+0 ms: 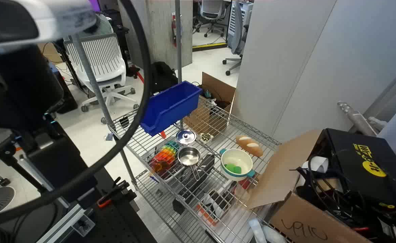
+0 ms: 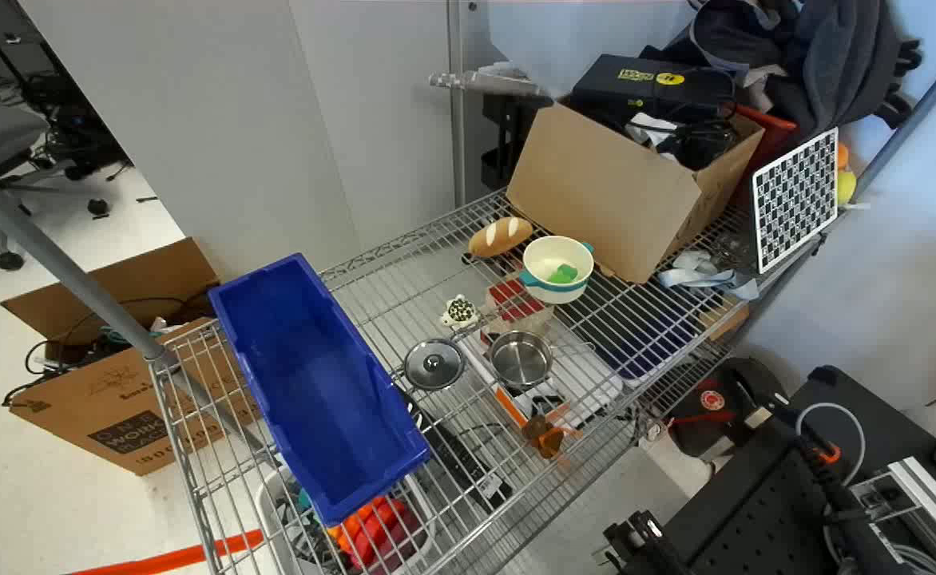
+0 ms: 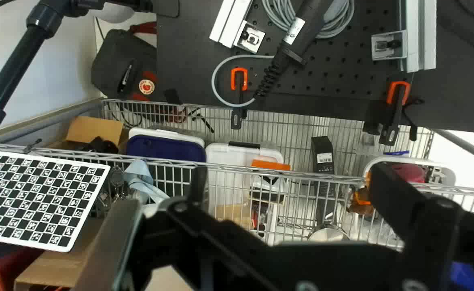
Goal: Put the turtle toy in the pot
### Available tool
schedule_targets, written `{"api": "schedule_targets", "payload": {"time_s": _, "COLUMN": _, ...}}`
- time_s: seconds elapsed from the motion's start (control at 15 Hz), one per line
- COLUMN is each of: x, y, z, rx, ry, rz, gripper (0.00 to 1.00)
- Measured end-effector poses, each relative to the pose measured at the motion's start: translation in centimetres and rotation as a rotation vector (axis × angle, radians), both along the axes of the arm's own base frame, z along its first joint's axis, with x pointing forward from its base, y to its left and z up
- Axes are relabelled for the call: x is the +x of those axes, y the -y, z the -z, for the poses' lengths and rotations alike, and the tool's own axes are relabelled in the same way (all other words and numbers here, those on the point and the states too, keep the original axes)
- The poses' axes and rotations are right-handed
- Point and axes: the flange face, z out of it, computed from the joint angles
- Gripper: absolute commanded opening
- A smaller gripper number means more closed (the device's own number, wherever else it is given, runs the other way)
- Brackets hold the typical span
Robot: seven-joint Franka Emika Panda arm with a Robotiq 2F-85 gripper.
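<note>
A silver wire shelf rack (image 2: 400, 311) spans the middle of both exterior views. At nine o'clock in an exterior view is a jointed white-and-black robot arm (image 1: 19, 84), off to the side of the shelf. Toward eight o'clock in an exterior view, a long blue plastic bin (image 2: 316, 391) sits on the wires. The wrist view shows the black two-fingered gripper (image 3: 289, 182); its jaws stand wide apart, with nothing held between them.

On the bin's tier is a round cream pot (image 2: 546, 255) with teal handles. A brown toy bread loaf (image 2: 500, 237) with pale slashes lies just beside it at ten o'clock. Near the pot's seven o'clock is a shiny steel saucepan (image 2: 521, 361), and at the saucepan's nine o'clock a round steel lid (image 2: 434, 366). Smaller again, a white toy turtle (image 2: 460, 311) with a dark-speckled shell rests on the wires at the lid's one o'clock and the cream pot's eight. Smallest, green pieces (image 2: 564, 274) lie inside the cream pot.

The task seems at its outset, the turtle not yet grasped. The next move likely calls for bringing the gripper over it, lowering the jaws either side of the shell and squeezing without nudging the lid. Whether cream pot or saucepan is meant is unclear.
</note>
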Motion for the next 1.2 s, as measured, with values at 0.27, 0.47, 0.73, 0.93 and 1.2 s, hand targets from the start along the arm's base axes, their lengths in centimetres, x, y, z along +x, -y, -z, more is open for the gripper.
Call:
{"api": "schedule_targets", "payload": {"time_s": 0.27, "x": 0.0, "y": 0.0, "z": -0.1, "rx": 0.000, "ry": 0.002, "rz": 0.000, "gripper": 1.00}}
{"api": "schedule_targets", "payload": {"time_s": 0.47, "x": 0.0, "y": 0.0, "z": -0.1, "rx": 0.000, "ry": 0.002, "rz": 0.000, "gripper": 1.00}}
{"api": "schedule_targets", "payload": {"time_s": 0.73, "x": 0.0, "y": 0.0, "z": -0.1, "rx": 0.000, "ry": 0.002, "rz": 0.000, "gripper": 1.00}}
{"api": "schedule_targets", "payload": {"time_s": 0.93, "x": 0.0, "y": 0.0, "z": -0.1, "rx": 0.001, "ry": 0.002, "rz": 0.004, "gripper": 1.00}}
{"api": "schedule_targets", "payload": {"time_s": 1.2, "x": 1.0, "y": -0.2, "z": 0.9, "rx": 0.001, "ry": -0.027, "rz": 0.057, "gripper": 1.00}}
